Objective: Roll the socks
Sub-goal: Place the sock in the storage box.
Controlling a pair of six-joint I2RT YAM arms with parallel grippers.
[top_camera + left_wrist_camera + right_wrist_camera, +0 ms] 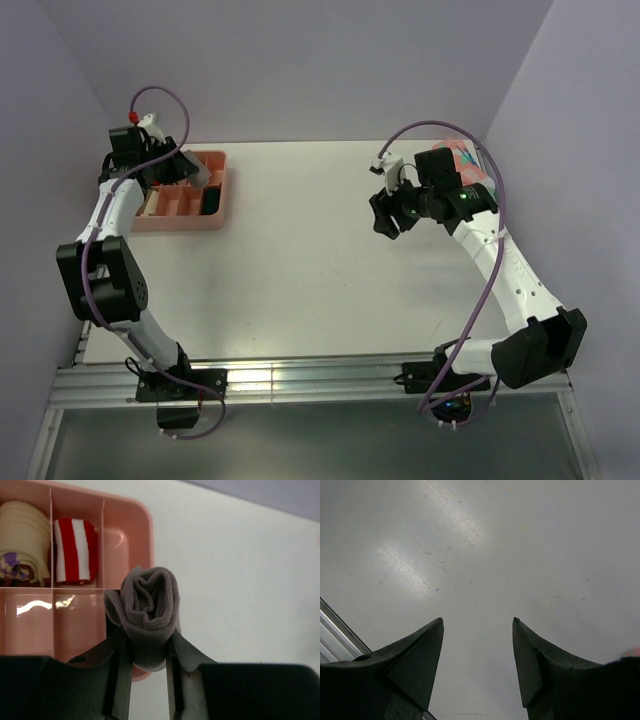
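Note:
My left gripper (pixel 149 636) is shut on a rolled taupe sock (pixel 150 605) and holds it above the far right part of the pink tray (pixel 127 525). In the top view this gripper (pixel 190 166) hangs over the tray (pixel 218 160) at the far left. A dark green roll (pixel 210 203) lies in the tray's right compartment. A red-and-white striped roll (pixel 75 550) sits in a far compartment. My right gripper (pixel 385 213) is open and empty above bare table, as the right wrist view (pixel 477 625) shows.
A cream roll with a purple motif (pixel 22 540) fills one of the tray's far middle compartments. A coral-pink sock (pixel 462 158) lies at the far right behind my right arm. A metal rail (pixel 300 380) runs along the table's near edge.

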